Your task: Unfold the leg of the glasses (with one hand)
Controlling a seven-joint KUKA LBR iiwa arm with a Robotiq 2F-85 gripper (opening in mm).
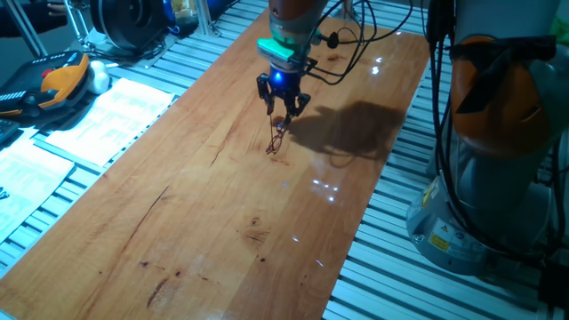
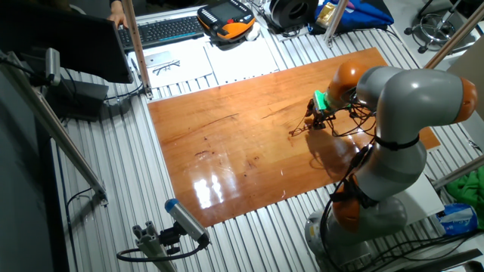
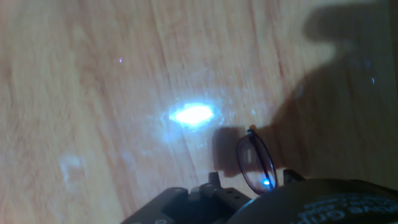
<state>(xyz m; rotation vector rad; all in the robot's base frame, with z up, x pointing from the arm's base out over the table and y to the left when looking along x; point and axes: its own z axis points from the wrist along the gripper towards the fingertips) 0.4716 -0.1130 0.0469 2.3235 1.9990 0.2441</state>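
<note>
Warm brown wood makes up the tabletop [image 1: 222, 196], a long board laid over a ribbed metal bench, with glare spots from overhead lights on its varnish. Toward the far end of that board, the hand [image 1: 284, 108] hangs over the wood on the end of the orange arm [image 1: 298, 13], its green ring and blue light both lit. The glasses [image 1: 276, 140] sit straight below the hand, their thin reddish-brown wire frame reaching from the fingertips down to the board, where the lowest part appears to touch the wood. The fingers stand part open around the top of the frame and do not pinch it, though any contact is too small to make out. From the other fixed view the hand [image 2: 318, 113] sits in front of the grey and orange arm, and the glasses [image 2: 299, 129] trail from it toward the middle of the board. Looking along the fingers, one lens rim of the glasses [image 3: 255, 159] shows as a dark oval just above the black gripper body, reflecting the blue light, with a bright glare patch on the wood near it. Sheets of white paper [image 1: 107, 116] lie on the bench just beside the board.
</note>
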